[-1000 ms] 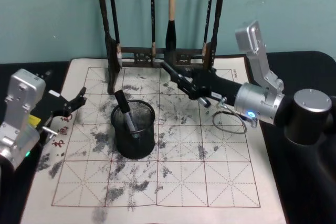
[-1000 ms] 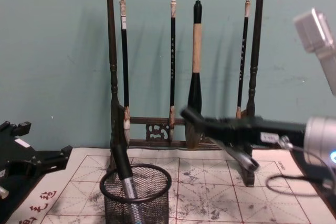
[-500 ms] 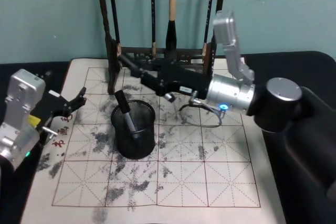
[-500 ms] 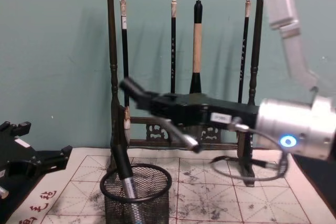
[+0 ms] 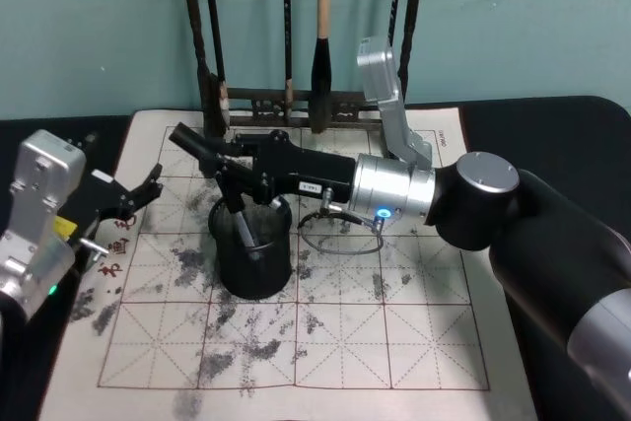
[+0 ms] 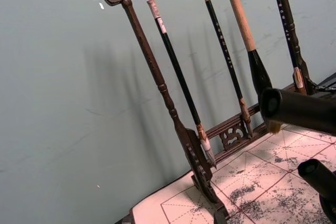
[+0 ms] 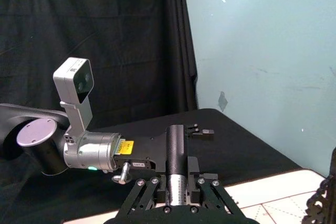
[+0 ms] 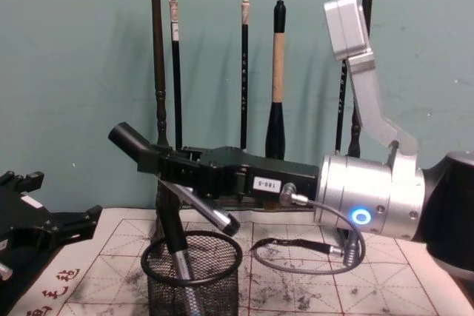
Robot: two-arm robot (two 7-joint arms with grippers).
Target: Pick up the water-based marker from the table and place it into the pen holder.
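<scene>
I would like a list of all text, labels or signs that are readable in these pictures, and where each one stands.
"180-5" or similar, partly blurred: white label on the right gripper body, chest view.
Red characters: left edge of the calligraphy mat, too blurred to read.
Yellow label: left arm in the right wrist view, too small to read.
No other readable text.

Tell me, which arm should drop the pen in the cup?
Right. The right claw grips the black-and-silver marker, tilted just above the round black wire-mesh pen holder. The left claw sits open and empty off at the white calligraphy mat's edge.
</scene>
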